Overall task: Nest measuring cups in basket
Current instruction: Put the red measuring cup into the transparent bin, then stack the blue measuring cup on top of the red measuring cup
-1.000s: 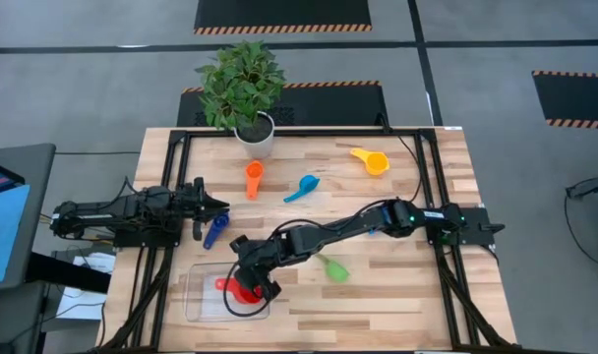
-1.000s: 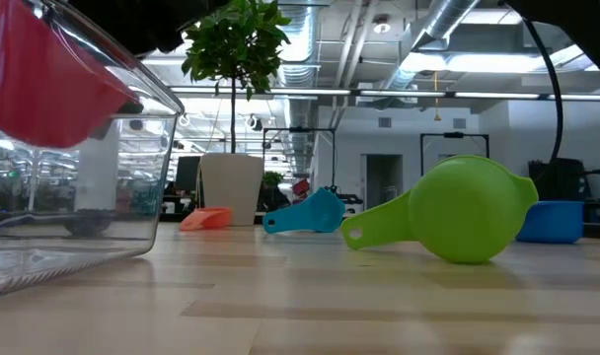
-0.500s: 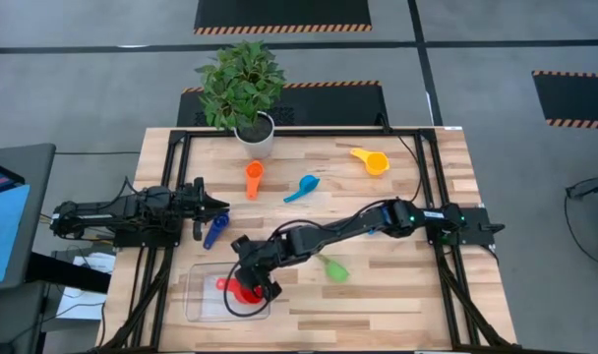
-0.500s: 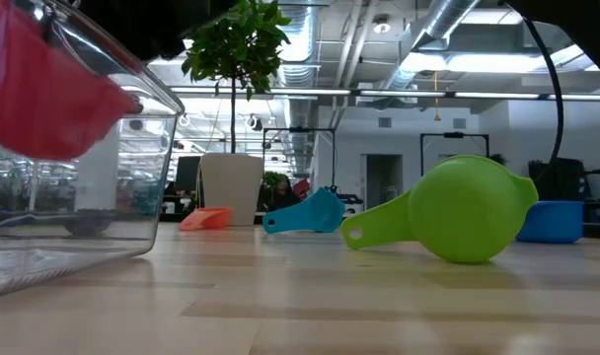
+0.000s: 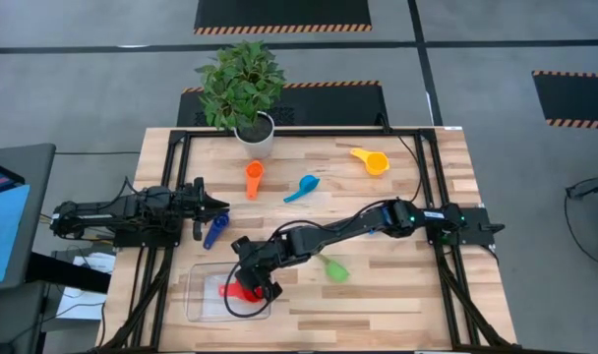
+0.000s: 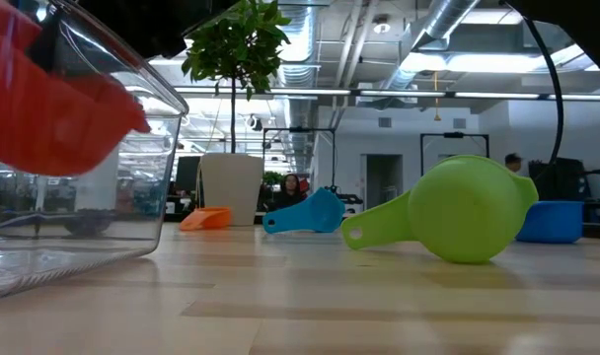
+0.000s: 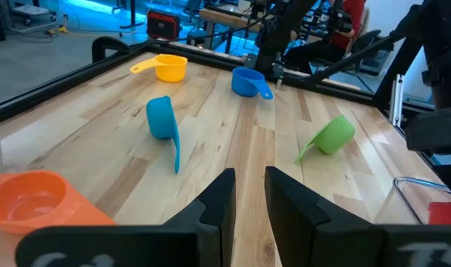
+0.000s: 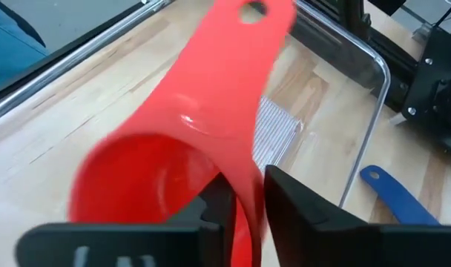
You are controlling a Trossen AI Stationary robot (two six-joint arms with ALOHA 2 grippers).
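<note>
The right gripper [image 5: 258,288] hangs over the clear basket [image 5: 203,307] at the bench's [image 5: 397,295] seven o'clock corner, its jaws a little apart around the rim of the red cup [image 8: 188,148], which hangs above the basket's floor. The left gripper [image 5: 220,206] waits at nine o'clock, jaws nearly together and empty. The green cup [image 5: 332,267] lies near the centre; the orange [image 5: 253,178], light blue [image 5: 301,187] and yellow [image 5: 372,160] cups lie toward twelve.

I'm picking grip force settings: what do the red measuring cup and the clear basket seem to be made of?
The red handled measuring cup looks like smooth moulded plastic: glossy highlight, uniform colour, a hole in the handle. The clear shallow rectangular basket appears to be rigid transparent plastic: the room shows through its walls, and its rim is rounded. Glass can't be ruled out.
</note>
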